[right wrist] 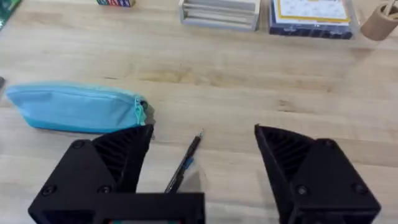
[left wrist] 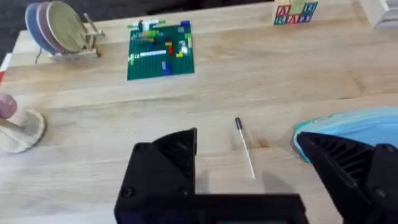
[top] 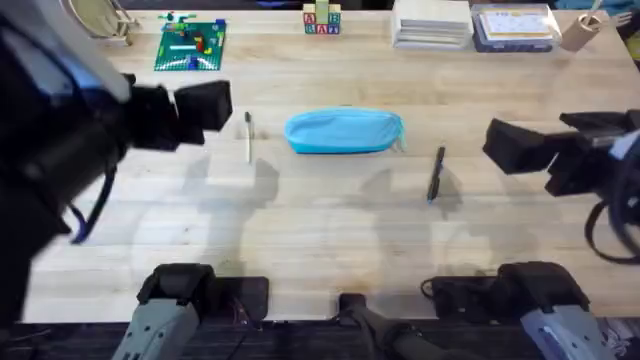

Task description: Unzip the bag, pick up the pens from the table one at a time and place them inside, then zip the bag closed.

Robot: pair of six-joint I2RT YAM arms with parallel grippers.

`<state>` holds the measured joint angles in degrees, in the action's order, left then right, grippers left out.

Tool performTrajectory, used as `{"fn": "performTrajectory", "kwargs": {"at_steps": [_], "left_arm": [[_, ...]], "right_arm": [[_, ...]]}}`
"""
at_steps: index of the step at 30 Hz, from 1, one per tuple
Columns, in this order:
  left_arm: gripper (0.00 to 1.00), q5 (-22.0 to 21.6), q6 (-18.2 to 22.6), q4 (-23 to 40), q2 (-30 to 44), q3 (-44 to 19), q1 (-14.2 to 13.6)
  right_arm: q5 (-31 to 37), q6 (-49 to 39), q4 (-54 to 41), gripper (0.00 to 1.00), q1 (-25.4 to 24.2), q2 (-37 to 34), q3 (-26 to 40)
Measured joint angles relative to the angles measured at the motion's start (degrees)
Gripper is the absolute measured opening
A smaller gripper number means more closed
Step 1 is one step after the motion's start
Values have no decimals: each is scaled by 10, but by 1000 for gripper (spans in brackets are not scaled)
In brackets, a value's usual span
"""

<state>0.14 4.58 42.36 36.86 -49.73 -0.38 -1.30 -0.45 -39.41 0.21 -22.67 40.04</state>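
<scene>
Both grippers, left gripper (left wrist: 249, 180) and right gripper (right wrist: 202, 180), hover wide open and empty beside the zipped light-blue fabric pouch (top: 343, 131) mid-table, so you start by unzipping it.

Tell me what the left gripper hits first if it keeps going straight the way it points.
Probably the bare table further ahead or its back edge: the pen lies on the table well below the left gripper's open fingers, which point forward over it. The bag sits off to one side, by one finger. The gripper would pass above the pen.
</scene>
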Motion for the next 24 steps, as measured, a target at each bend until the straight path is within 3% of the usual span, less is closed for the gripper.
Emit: {"fn": "performTrajectory", "kwargs": {"at_steps": [16, 24], "left_arm": [[993, 0, 0, 138, 223, -145, 0], [992, 0, 0, 169, 286, -161, 0]], "right_arm": [[0, 0, -132, 996, 0, -253, 158], [0, 0, -169, 995, 0, -350, 210]]}}
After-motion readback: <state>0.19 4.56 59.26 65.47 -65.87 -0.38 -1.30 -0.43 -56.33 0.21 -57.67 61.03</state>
